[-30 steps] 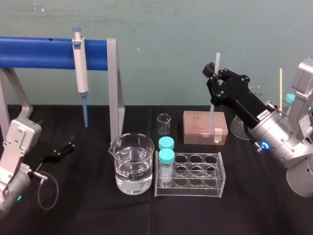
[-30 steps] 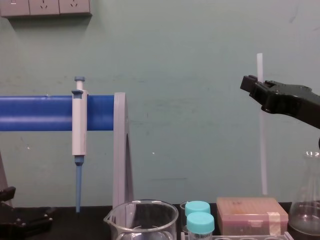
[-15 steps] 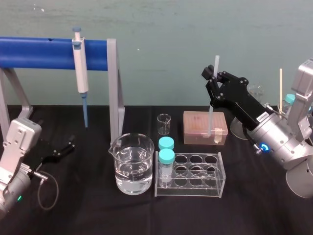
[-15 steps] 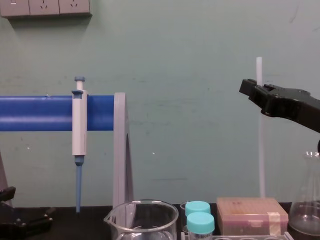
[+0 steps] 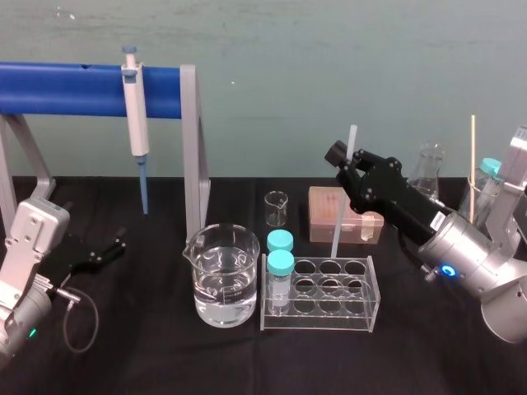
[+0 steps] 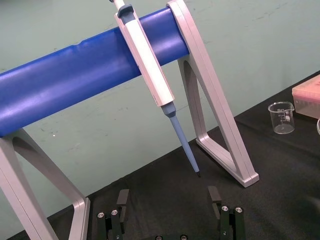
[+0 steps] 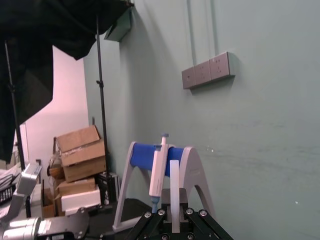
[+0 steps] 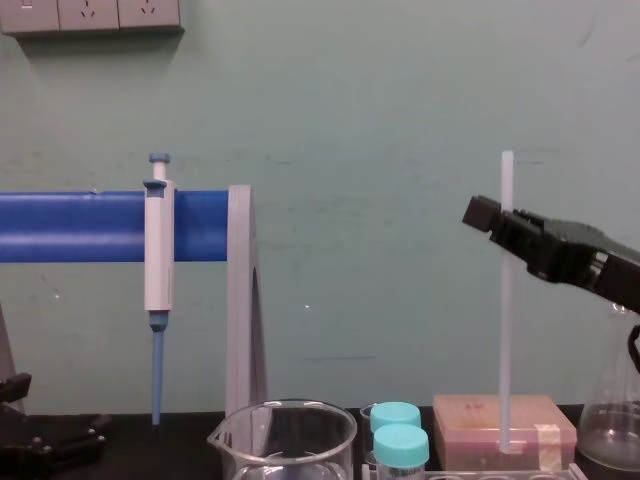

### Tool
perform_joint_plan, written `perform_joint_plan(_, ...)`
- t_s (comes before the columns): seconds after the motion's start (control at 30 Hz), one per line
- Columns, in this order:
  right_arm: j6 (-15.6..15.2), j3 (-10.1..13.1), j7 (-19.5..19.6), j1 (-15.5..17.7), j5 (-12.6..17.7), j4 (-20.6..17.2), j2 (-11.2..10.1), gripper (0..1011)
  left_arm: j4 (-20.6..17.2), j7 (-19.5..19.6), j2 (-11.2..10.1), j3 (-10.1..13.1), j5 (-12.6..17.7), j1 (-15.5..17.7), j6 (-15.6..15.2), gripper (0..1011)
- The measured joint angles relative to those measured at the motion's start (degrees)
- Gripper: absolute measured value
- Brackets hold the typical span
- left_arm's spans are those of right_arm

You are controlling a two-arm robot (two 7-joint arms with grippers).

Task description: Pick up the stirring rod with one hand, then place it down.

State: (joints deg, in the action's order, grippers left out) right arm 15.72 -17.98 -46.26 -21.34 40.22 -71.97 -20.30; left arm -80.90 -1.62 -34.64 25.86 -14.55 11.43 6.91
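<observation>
1. Beaker (image 5: 221, 288), near the table's (image 5: 148, 362) front middle: you have clear liquid in it, roughly half full.
2. Small beaker (image 5: 276, 208), behind it toward the back edge: looks empty.
3. Rack (image 5: 356, 306), right of the beaker: two cyan-capped tubes (image 5: 280, 278) at its left end; the other wells are open.
4. Pink box (image 5: 325, 206) sits behind the rack. A flask (image 5: 430, 169) stands near the back right corner.
5. Rod (image 5: 338, 230): the right gripper (image 5: 342, 158) is clamped on its upper part, above the middle-right of the table. The rod hangs near upright, with its lower end by the rack's back rim and in front of the box. You cannot tell from these views whether the end touches anything.
6. Left gripper (image 5: 99, 251): parked low by the left edge. The left wrist view shows its fingers (image 6: 122, 200) spread wide with nothing between them.
7. Pipette (image 5: 134, 115) hangs from the blue bar stand (image 5: 66, 86) along the back left.
8. Surface: black cloth. Room: teal wall.
9. Chest view: the rod (image 8: 506, 330) stands straight, its top above the gripper. Wall sockets (image 8: 100, 14) are high on the wall.
10. Right wrist view: the rod (image 7: 174, 200) rises between the fingers. Cardboard boxes (image 7: 80, 152) and a light stand (image 7: 102, 115) are visible in the room.
</observation>
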Motion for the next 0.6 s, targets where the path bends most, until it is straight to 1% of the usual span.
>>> perform_joint_plan(0.3, 2.70, -1.89, -0.38, -0.82, -1.24, 2.74, -0.06, 67, 0.00, 0.00, 0.00, 0.00, 0.00, 0.00, 0.00, 1000)
perform_joint_plan(0.6, 4.35, -2.63, -0.29, -2.03, -1.76, 6.43, 1.04, 67, 0.00, 0.00, 0.00, 0.00, 0.00, 0.00, 0.00, 1000)
